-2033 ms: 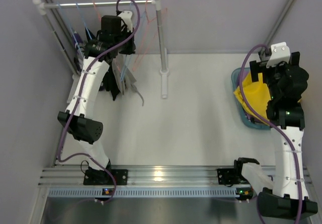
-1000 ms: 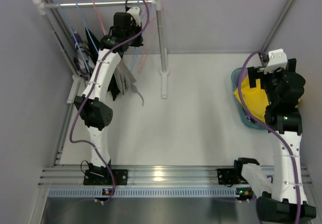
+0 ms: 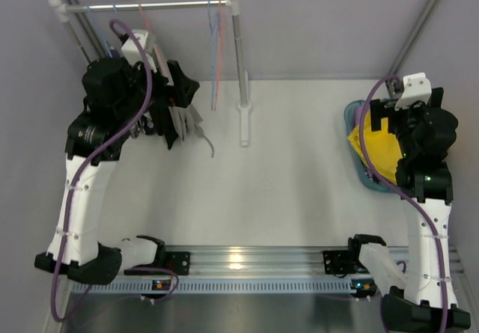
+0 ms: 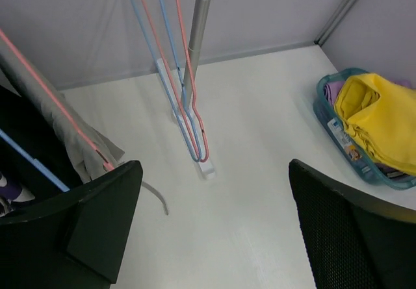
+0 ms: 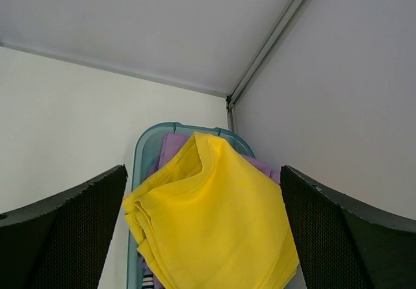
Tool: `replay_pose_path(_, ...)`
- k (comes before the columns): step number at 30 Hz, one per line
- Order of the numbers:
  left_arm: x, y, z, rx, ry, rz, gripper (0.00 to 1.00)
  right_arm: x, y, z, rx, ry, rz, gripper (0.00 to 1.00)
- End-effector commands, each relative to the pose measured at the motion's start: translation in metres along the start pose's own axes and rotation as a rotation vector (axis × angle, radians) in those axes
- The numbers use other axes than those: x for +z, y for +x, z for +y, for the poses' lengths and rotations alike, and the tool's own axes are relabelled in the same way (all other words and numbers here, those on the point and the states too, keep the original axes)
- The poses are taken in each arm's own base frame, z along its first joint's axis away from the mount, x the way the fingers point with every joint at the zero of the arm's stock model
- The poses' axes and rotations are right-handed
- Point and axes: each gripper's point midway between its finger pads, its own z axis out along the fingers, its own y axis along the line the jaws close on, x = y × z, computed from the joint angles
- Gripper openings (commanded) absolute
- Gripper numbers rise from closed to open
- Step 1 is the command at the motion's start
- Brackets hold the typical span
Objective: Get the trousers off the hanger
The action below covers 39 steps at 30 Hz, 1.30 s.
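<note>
White bench (image 3: 299, 161) enclosed by pale grey walls, with a clothes rack (image 3: 142, 6) at the far left and a teal basket (image 5: 138, 165) at the far right. Left tool (image 4: 214, 169): fingers spread wide with nothing between them, poised above the bench just beside the garments hanging on the rack. Immediately to its left hang the grey-beige trousers (image 4: 71, 139), crossed by the arm of a pink hanger (image 4: 39, 75). Next to them are the black trousers (image 4: 23, 133), crossed by a blue hanger (image 4: 32, 169), and a sliver of purple-and-white patterned cloth (image 4: 5, 188) shows at the frame edge. Beyond the tool, bare hangers (image 4: 195, 147) in pink and blue dangle beside the rack's grey upright post (image 4: 198, 36). Right tool (image 5: 203, 172): fingers likewise spread and holding nothing, positioned above the basket. Inside the basket the yellow trousers (image 5: 214, 230) lie folded on top, with the lilac-purple trousers (image 5: 170, 147) beneath them, visible toward the far rim.
</note>
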Motion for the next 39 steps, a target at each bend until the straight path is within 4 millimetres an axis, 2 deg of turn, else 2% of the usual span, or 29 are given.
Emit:
replay_pose_path(1, -0.028, -0.019, 0.011, -0.074, -0.101, -0.147, 0.99, -0.007, -0.016, 0.005, 0.030, -0.029, -0.033, 1.00)
replay_pose_path(3, -0.034, -0.020, 0.020, -0.075, -0.151, -0.179, 0.99, -0.007, -0.014, 0.006, 0.038, -0.035, -0.030, 0.99)
replay_pose_path(6, -0.029, -0.011, 0.040, -0.098, -0.256, -0.146, 0.95, -0.007, -0.012, 0.008, 0.049, -0.039, -0.024, 0.99)
replay_pose_path(7, -0.021, -0.008, 0.052, -0.112, -0.315, -0.129, 0.93, -0.007, -0.012, 0.008, 0.052, -0.041, -0.023, 0.99)
replay_pose_path(9, -0.012, -0.003, 0.062, -0.134, -0.361, -0.097, 0.91, -0.007, -0.013, 0.008, 0.060, -0.041, -0.022, 0.99)
replay_pose_path(10, 0.002, 0.008, 0.070, -0.154, -0.385, -0.049, 0.90, -0.007, -0.012, 0.009, 0.063, -0.041, -0.021, 0.99)
replay_pose_path(12, 0.010, 0.004, 0.077, -0.174, -0.413, -0.049, 0.90, -0.007, -0.011, 0.009, 0.062, -0.041, -0.014, 1.00)
replay_pose_path(13, 0.023, 0.007, 0.082, -0.188, -0.423, -0.037, 0.91, -0.007, -0.009, 0.009, 0.060, -0.039, -0.010, 0.99)
replay_pose_path(15, 0.033, 0.000, 0.085, -0.209, -0.432, -0.054, 0.92, -0.009, -0.006, 0.009, 0.054, -0.038, -0.004, 0.99)
replay_pose_path(16, 0.046, 0.003, 0.089, -0.222, -0.435, -0.045, 0.92, -0.009, -0.004, 0.009, 0.051, -0.037, 0.000, 0.99)
replay_pose_path(18, 0.061, 0.001, 0.097, -0.233, -0.461, -0.054, 0.90, -0.010, -0.002, 0.009, 0.047, -0.033, 0.003, 0.99)
replay_pose_path(22, 0.076, -0.007, 0.119, -0.241, -0.550, -0.097, 0.84, -0.012, 0.001, 0.009, 0.036, -0.033, 0.011, 1.00)
replay_pose_path(26, 0.085, -0.012, 0.137, -0.233, -0.625, -0.127, 0.84, -0.011, 0.005, 0.011, 0.035, -0.036, 0.018, 0.99)
replay_pose_path(29, 0.092, -0.009, 0.156, -0.225, -0.688, -0.120, 0.82, -0.008, 0.006, 0.012, 0.043, -0.039, 0.018, 0.99)
replay_pose_path(30, 0.098, -0.002, 0.163, -0.220, -0.709, -0.101, 0.82, -0.008, 0.006, 0.012, 0.044, -0.040, 0.017, 1.00)
replay_pose_path(34, 0.121, 0.016, 0.181, -0.271, -0.641, -0.051, 0.79, -0.004, 0.008, 0.014, 0.054, -0.041, 0.021, 0.99)
replay_pose_path(36, 0.131, 0.021, 0.189, -0.308, -0.592, -0.042, 0.70, -0.003, 0.009, 0.013, 0.054, -0.040, 0.023, 1.00)
replay_pose_path(39, 0.142, 0.022, 0.186, -0.296, -0.513, -0.057, 0.66, -0.003, 0.010, 0.014, 0.051, -0.040, 0.025, 0.99)
